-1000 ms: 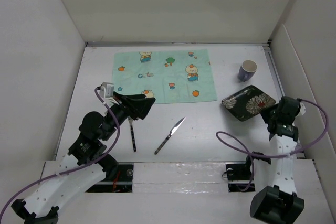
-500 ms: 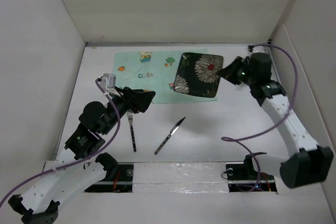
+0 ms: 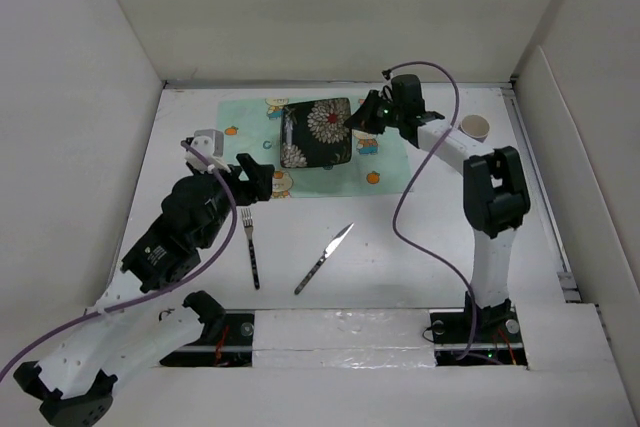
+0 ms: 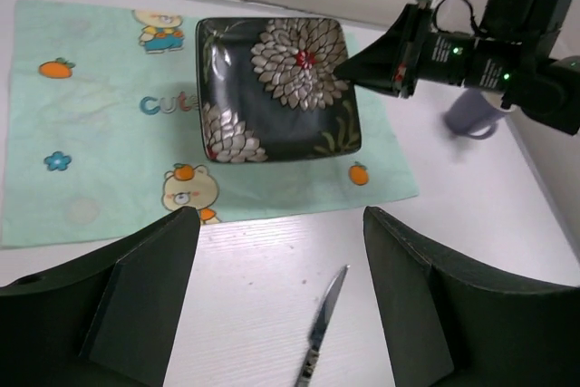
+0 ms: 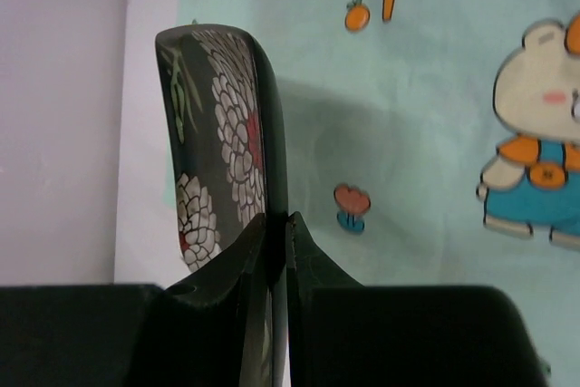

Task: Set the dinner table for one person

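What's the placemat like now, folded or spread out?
Spread out flat: the mint-green placemat lies open on the white table, its printed cartoons showing, the floral plate over its middle.

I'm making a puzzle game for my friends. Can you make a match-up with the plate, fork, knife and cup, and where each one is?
Things:
1. black square flower-patterned plate
2. silver metal fork with dark handle
3. silver metal knife with dark handle
4. purple round cup

Places:
A. far right on the white table, past the mat's edge
B. over the mint-green cartoon cloth placemat, edge pinched by the right end effector
C. on bare table, closest to the left arm
D. on bare table, slanted, right of the other cutlery

Pairs: 1-B, 2-C, 3-D, 4-A
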You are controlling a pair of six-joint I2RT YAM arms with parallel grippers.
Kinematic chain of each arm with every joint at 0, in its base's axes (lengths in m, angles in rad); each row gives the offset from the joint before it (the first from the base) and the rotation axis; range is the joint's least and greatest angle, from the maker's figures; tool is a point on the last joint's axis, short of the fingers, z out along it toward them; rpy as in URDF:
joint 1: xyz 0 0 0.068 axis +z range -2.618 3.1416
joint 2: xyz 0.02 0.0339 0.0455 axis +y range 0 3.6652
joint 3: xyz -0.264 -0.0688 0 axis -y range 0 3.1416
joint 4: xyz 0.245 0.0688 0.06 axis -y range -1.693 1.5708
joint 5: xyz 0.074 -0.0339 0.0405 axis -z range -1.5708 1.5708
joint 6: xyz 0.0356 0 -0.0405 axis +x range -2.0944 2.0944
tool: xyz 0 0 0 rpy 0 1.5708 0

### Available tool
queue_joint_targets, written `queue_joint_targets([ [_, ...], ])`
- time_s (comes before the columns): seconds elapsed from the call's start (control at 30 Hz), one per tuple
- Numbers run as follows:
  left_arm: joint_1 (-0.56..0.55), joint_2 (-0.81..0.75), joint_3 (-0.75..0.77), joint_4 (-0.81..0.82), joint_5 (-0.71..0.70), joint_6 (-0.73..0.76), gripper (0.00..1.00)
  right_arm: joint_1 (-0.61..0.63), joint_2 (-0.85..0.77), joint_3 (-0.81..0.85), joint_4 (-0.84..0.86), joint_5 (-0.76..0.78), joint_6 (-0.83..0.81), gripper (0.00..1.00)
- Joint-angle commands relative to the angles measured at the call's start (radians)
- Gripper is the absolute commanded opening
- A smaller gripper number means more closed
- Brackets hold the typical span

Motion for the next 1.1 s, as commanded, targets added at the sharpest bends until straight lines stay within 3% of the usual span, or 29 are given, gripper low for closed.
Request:
queue_joint_targets([
  [0.0,0.007,0.008,-0.013,0.022,-0.085,0.053,0.71,0.004,0.036,0.176,0.18,-0.116,0.071,0.0],
  [0.1,0.06,-0.001,-0.062,0.059,-0.047,0.056,0.7,-0.006,0.11,0.192,0.237,-0.135,0.114,0.0],
  [0.4,0.061,0.022,-0.07,0.035,-0.054,0.05,0.7,-0.006,0.288,0.351,0.275,-0.226,0.2,0.0],
  [1.0,0.061,0.025,-0.069,0.029,-0.059,0.053,0.7,-0.033,0.492,0.535,-0.04,-0.205,0.106,0.0],
  [1.03,0.061,0.025,-0.069,0.03,-0.06,0.053,0.7,-0.033,0.487,0.525,-0.063,-0.19,0.103,0.16],
  [1.07,0.061,0.025,-0.069,0.027,-0.06,0.053,0.7,-0.033,0.487,0.524,-0.064,-0.19,0.103,0.17],
])
